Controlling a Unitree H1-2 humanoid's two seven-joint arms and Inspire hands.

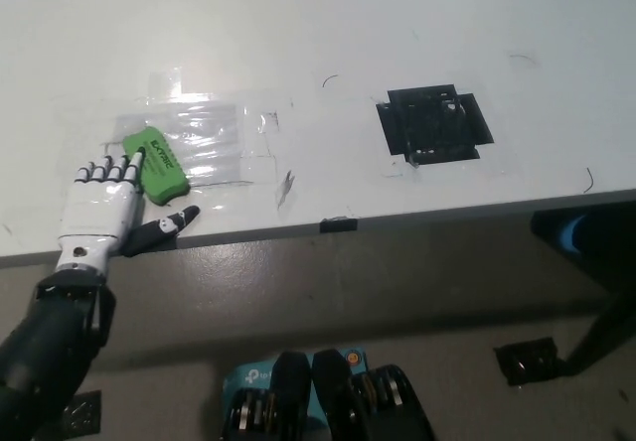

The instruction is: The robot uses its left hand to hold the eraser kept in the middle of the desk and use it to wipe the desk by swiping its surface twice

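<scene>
A green eraser lies flat on the white desk at the left, on a patch of clear tape. My white left hand lies at the desk's front edge just left of it. Its fingertips rest on the eraser's left end and the dark thumb stretches out below its near end, so the hand holds the eraser against the surface. The right hand does not show in the head view.
A square of black tape is stuck to the desk at the right of centre. Clear tape strips lie around the eraser. The desk's front edge runs across the middle, with floor and a black object below.
</scene>
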